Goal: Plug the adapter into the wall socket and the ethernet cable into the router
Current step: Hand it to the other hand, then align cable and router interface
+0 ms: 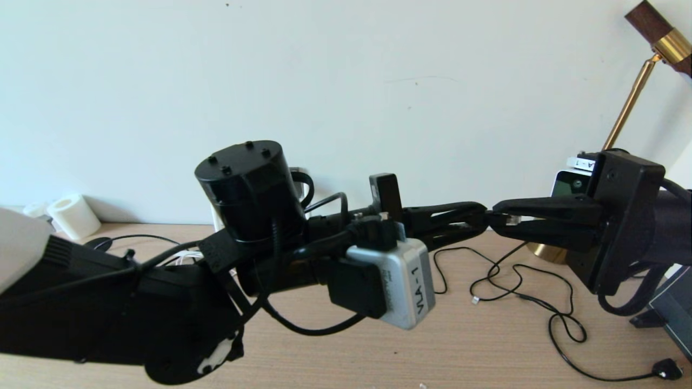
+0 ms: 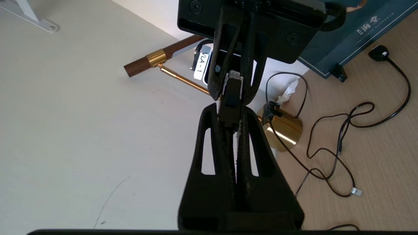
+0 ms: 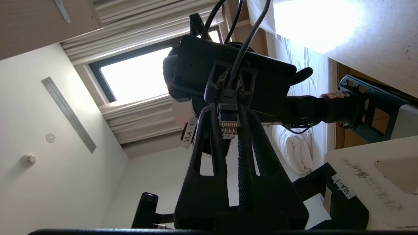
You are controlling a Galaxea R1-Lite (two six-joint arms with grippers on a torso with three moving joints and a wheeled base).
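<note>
**Materials and finishes**

Desk point(image 1: 486, 346): pale wood grain, matt. Lamp base point(image 2: 285, 129): polished brass, glossy; the shade end point(image 1: 651, 21) is seen as dark wood. Left gripper point(image 1: 478, 219) and right gripper point(image 1: 500, 219): matt black plastic, ribbed pads. Ethernet cable point(image 3: 227, 125): clear plastic plug tip, black boot. Wall point(image 1: 346, 81): smooth matt paint.

A plain off-white wall point(image 1: 378, 81) rises behind a light wood-grain desk point(image 1: 476, 346). At the far right stands a brass lamp with a dark wooden shade point(image 1: 630, 108). Daylight glares through a dark-framed window point(image 3: 137, 73).
</note>
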